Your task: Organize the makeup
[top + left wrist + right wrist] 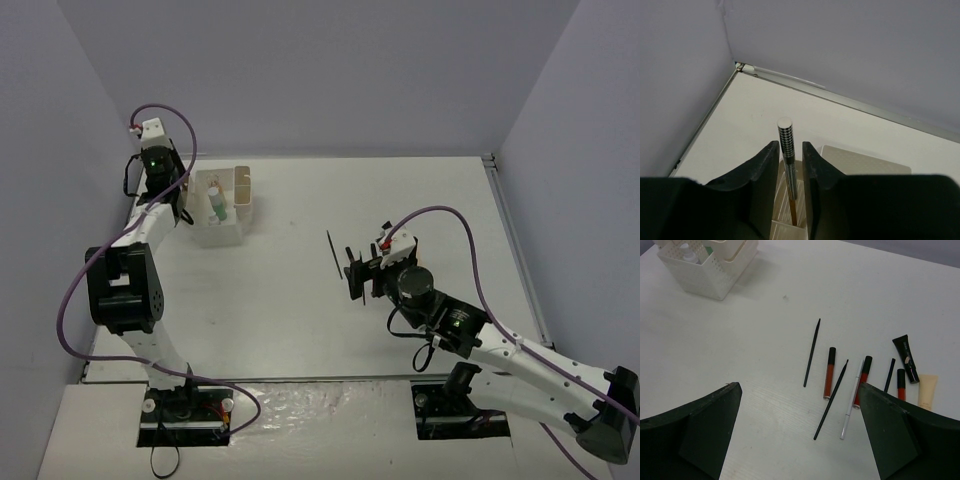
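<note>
Box [228, 236]: white perforated walls, beige dividers, at the far-left of the surface [290, 320].
- green bottle [217, 207] upright in a middle compartment
- pale-capped bottle [688, 253] just beside it in the right wrist view; the frame edge cuts off the rest of the contents
- checker-capped pencil [785, 135] upright in a compartment, lower end down inside the box

Left end effector [790, 150]: jaws nearly together, one on each side of the checker-capped pencil. There's a sliver of gap on one side, so I can't tell whether it is pinching the pencil or has let go. In the top view its fingers sit behind the wrist and can't be made out.

Right end effector [357, 277]: jaws spread wide, grasping nothing. It hangs over the loose makeup mid-right on the surface, well apart from the box.

Loose on the surface, from the right wrist view:
- thin black pencil [812, 352], off on its own at the left
- red gloss tube [829, 374] with black cap
- long black brush [831, 400], slanted, just beside the red gloss tube
- white pencil [851, 402]
- second red tube [863, 380], touching or nearly touching the white pencil
- short black pencil [889, 375]
- third red tube [901, 385], lower end cut off by the finger
- black tube [906, 352], label too small to read
- tan tube [927, 390], partly behind the finger

In the top view the right arm covers most of this cluster. Only the thin black pencil shows clearly.
</note>
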Controlling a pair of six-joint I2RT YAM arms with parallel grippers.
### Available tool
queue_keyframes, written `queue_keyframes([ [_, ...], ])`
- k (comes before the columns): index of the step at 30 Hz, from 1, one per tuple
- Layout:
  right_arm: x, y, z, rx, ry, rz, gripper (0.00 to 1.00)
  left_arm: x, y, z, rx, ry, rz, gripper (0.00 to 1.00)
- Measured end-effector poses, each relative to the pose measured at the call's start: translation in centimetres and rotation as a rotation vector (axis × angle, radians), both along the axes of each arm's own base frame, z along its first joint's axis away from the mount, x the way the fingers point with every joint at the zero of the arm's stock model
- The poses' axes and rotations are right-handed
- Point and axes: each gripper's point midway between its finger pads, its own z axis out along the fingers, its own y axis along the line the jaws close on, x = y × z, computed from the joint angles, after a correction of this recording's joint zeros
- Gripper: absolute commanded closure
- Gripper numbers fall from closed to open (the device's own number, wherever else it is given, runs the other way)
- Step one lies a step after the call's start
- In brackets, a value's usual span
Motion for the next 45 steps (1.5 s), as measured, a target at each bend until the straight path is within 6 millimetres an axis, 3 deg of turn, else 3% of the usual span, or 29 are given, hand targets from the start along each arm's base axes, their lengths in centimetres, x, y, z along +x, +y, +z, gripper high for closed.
queue_keyframes([
  [3,-0.1,-0.4,0.4,0.007,-0.008,-0.01,0.0,-0.3,0.0,-1.0,-0.003,0.014,-0.001,0.67],
  [10,-0.3,-1.2,0.9,0.016,-0.019,-0.027,0.0,-0.8,-0.2,-2.7,-0.015,0.046,-0.004,0.59],
  [17,-0.4,-1.9,0.2,0.011,0.01,-0.063,0.02,-1.6,-0.5,-2.5,-0.05,0.058,-0.003,0.31],
  [23,0.6,-3.3,-2.7,-0.028,0.137,-0.179,0.16,-5.3,-1.3,2.6,-0.129,0.044,0.006,0.05],
  [28,2.0,-5.8,-6.3,-0.035,0.291,-0.311,0.3,-9.6,-3.3,8.1,-0.206,0.038,-0.046,0.03],
  [31,2.1,-6.2,-8.5,-0.05,0.376,-0.342,0.35,-12.5,-5.9,9.4,-0.232,0.07,-0.119,0.03],
  [34,2.0,-6.0,-11.2,-0.082,0.467,-0.349,0.45,-15.8,-10.2,8.6,-0.243,0.152,-0.24,0.03],
  [38,1.5,-5.9,-14.9,-0.143,0.581,-0.356,0.55,-20.6,-15.7,5.0,-0.226,0.31,-0.423,0.03],
  [40,1.2,-5.9,-16.1,-0.166,0.617,-0.36,0.57,-22.9,-17.1,2.4,-0.219,0.393,-0.484,0.03],
  [42,1.1,-5.8,-17.1,-0.183,0.644,-0.361,0.61,-25.1,-17.4,-0.3,-0.218,0.487,-0.505,0.03],
  [45,1.2,-5.8,-17.9,-0.188,0.666,-0.365,0.64,-27.4,-17.4,-2.7,-0.215,0.533,-0.52,0.03],
])
